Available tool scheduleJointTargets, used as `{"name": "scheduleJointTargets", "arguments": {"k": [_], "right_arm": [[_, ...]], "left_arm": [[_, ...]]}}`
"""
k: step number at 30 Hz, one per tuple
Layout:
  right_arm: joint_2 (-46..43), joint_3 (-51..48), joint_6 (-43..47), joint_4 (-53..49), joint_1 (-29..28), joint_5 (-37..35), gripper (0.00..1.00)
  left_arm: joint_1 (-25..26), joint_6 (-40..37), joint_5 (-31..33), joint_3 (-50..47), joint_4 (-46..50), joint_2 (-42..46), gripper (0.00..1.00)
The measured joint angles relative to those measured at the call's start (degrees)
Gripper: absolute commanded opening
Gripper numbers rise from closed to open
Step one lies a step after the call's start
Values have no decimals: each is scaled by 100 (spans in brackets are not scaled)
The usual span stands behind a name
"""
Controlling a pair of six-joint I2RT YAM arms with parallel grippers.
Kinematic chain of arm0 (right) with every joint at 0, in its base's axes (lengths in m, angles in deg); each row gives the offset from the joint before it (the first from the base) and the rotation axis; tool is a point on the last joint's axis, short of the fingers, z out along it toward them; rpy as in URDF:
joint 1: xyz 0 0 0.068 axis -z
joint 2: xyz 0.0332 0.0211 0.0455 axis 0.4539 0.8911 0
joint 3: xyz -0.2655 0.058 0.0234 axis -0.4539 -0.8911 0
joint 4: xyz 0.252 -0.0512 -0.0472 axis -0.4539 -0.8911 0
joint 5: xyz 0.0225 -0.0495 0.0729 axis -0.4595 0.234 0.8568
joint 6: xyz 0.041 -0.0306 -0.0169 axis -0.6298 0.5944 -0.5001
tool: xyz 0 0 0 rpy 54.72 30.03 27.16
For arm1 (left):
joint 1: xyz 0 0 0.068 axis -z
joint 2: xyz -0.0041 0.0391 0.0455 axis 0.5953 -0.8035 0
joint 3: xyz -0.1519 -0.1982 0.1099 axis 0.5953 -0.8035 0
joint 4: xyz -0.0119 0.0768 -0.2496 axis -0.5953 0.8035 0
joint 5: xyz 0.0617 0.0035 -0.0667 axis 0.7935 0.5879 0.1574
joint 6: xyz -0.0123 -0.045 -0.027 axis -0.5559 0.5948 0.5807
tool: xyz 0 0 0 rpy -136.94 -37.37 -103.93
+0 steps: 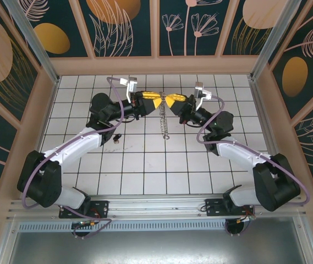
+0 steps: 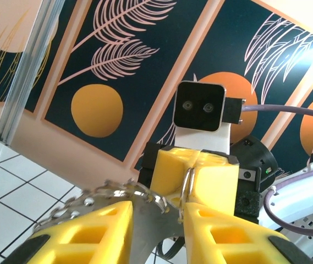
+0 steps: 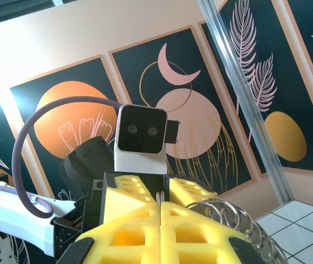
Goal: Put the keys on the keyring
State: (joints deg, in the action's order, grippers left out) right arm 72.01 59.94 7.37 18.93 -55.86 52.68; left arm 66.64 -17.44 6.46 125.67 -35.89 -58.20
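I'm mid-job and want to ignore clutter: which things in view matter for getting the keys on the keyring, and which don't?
Job:
- keyring, dangling where the grippers meet
- small dark key, on the tiles
- left gripper
- right gripper

Not the job:
- purple cables
- patterned wall panels

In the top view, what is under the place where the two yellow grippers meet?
Below the left gripper and the right gripper, the keyring hangs as a chain-like strand over the white tiled table. Its upper part is covered by the yellow fingers.
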Motion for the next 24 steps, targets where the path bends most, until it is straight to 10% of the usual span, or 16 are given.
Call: {"name": "scheduleJointTargets", "arguments": {"k": [24], "right_arm": [[157,28,-59,70,-61,13,0]], "left_arm": [[59,125,-66,0,-352,-111,22]]}}
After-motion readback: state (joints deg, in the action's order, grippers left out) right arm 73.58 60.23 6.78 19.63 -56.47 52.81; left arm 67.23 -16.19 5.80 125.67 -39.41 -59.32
